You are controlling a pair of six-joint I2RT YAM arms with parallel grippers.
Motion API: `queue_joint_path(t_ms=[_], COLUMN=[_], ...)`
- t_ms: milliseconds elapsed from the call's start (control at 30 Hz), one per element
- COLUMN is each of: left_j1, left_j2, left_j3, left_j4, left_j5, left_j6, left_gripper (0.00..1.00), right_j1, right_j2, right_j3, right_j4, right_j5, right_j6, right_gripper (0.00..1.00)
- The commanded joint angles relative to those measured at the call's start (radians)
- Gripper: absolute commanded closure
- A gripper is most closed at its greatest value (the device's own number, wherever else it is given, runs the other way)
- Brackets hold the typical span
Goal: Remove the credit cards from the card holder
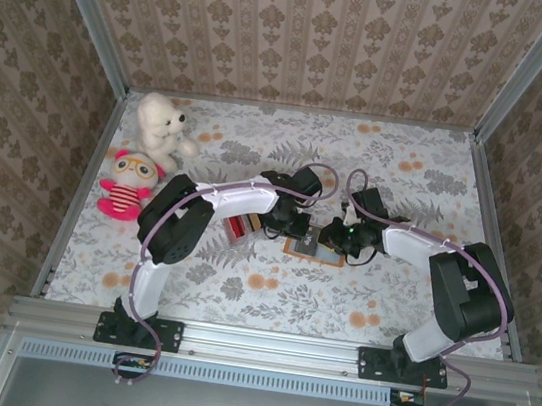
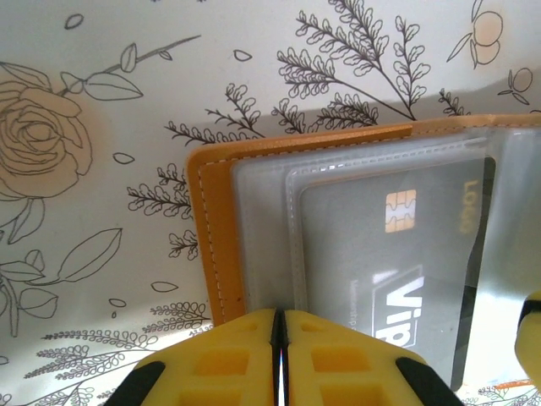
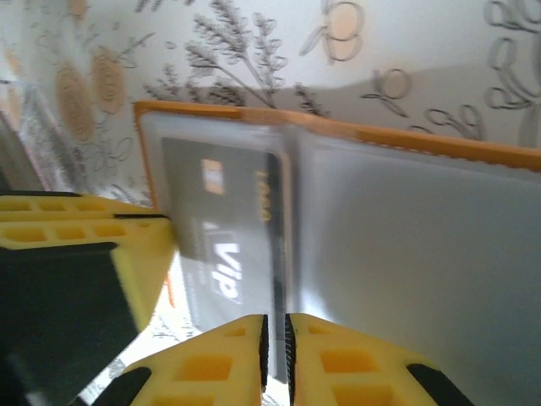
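Observation:
The tan-orange card holder (image 1: 316,253) lies open at mid-table, its orange rim (image 2: 207,220) and clear pockets showing. A dark credit card (image 2: 380,254) with a gold chip and "Vip" print sits in a pocket. My left gripper (image 2: 281,317) is shut, pinching the clear pocket's edge at the holder's left end. My right gripper (image 3: 275,326) is slightly open over the long edge of the dark card (image 3: 215,228), with the holder's rim (image 3: 423,144) beyond it. In the top view both grippers, left (image 1: 297,231) and right (image 1: 333,237), meet over the holder. A red credit card (image 1: 238,227) lies just left of it.
A white teddy bear (image 1: 161,122) and a pink striped doll (image 1: 129,183) sit at the back left. Patterned walls enclose the floral table (image 1: 268,294) on three sides. The left gripper's yellow fingers (image 3: 76,224) are close beside the right gripper.

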Motion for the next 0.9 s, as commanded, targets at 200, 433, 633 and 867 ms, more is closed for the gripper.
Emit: queue_joint_path(t_ms=[200, 433, 633, 867], left_j1=[0.002, 0.003, 0.008, 0.012], left_j2=[-0.062, -0.056, -0.032, -0.001], left_j3=[0.028, 0.015, 0.008, -0.011], left_j4=[-0.042, -0.011, 0.002, -0.002], left_j5=[-0.019, 0.009, 0.039, 0.049], left_j6=[0.011, -0.002, -0.008, -0.020], left_gripper=[0.89, 0.93, 0.93, 0.93], right_j1=[0.003, 0.003, 0.002, 0.003], right_j2=[0.035, 0.069, 0.082, 0.099], right_j3=[0.003, 0.009, 0.013, 0.014], right_j4=[0.062, 0.046, 0.037, 0.037], right_j5=[-0.057, -0.026, -0.012, -0.016], right_j6=[0.038, 0.038, 0.034, 0.028], right_gripper=[0.86, 0.87, 0.86, 0.83])
